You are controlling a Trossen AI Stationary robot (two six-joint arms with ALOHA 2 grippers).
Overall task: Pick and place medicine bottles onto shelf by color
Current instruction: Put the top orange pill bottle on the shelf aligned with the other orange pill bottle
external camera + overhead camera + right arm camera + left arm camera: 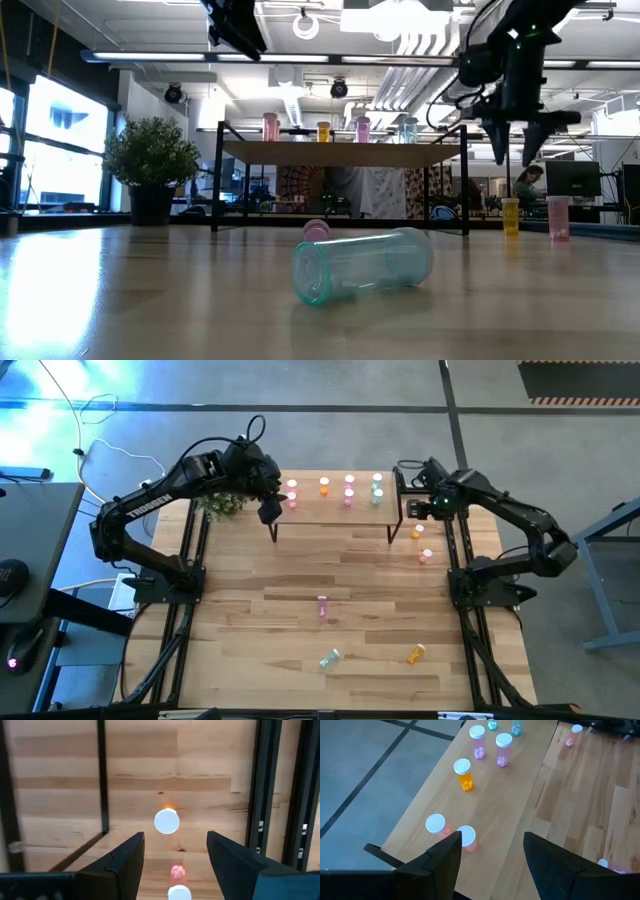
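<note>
You have about seven small translucent capped medicine bottles (349, 488) standing on the low light-wood shelf (330, 513). Five wait on the table. Your right gripper (175, 851) hangs spread and empty over an orange one (166, 820); your left gripper (491, 857), also spread and empty, sits above the shelf's end.

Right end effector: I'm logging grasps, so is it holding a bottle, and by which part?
Nothing is held. The right end effector hangs open above an upright orange bottle beside the shelf; its fingers are clear of the cap.
</note>
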